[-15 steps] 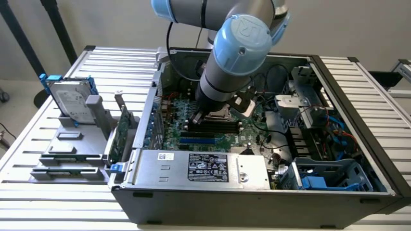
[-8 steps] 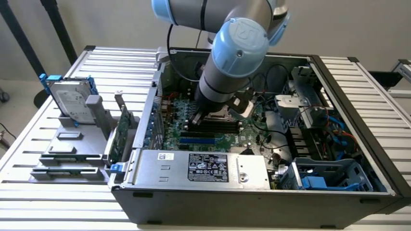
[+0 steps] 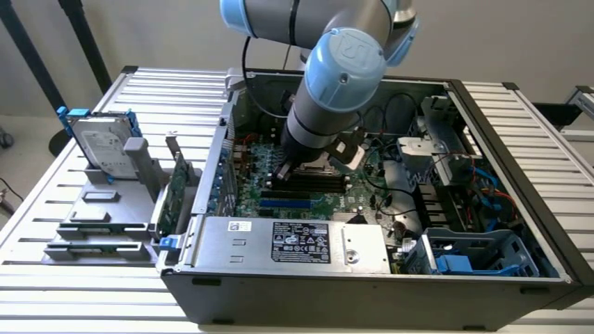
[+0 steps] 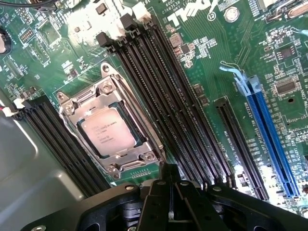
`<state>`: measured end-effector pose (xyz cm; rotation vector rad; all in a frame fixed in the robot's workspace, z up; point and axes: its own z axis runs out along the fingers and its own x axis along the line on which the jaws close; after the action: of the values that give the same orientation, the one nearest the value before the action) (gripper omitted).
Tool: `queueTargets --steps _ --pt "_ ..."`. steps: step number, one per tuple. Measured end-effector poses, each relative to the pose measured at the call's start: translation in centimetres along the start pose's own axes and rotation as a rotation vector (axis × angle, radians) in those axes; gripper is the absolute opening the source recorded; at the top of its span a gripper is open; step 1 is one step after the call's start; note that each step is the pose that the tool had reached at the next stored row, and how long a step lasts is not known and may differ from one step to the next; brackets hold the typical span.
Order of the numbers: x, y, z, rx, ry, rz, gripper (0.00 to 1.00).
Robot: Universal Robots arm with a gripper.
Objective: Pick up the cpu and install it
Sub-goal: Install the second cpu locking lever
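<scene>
The arm (image 3: 320,90) reaches down into the open computer case (image 3: 371,292), its wrist low over the green motherboard (image 3: 250,191). In the wrist view the gripper (image 4: 169,173) sits with its fingers drawn together on nothing, the dark tip hovering just above the board. The cpu (image 4: 107,131) lies flat in its socket, framed by the metal retention bracket (image 4: 110,127), just beside the gripper tip and clear of it. Rows of black memory slots (image 4: 173,110) run between the socket and the blue expansion slot (image 4: 272,139). At the exterior view's left, outside the case, a hard drive (image 3: 100,146) stands upright in a grey holder (image 3: 97,223) on the slatted table (image 3: 55,292), with a green circuit card (image 3: 174,195) standing beside it, nearer the case.
</scene>
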<state>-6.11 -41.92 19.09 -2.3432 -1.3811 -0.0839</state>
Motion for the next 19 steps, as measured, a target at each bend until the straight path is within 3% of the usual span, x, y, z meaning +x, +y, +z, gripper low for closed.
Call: queueTargets --steps 6,15,19 --pt "0.14 -0.04 0.25 -0.0010 -0.0015 0.000 0.11" --pt "0.14 -0.01 0.40 -0.0095 -0.0159 0.003 0.11" --pt "0.15 -0.03 0.35 -0.0111 -0.0186 0.003 0.11"
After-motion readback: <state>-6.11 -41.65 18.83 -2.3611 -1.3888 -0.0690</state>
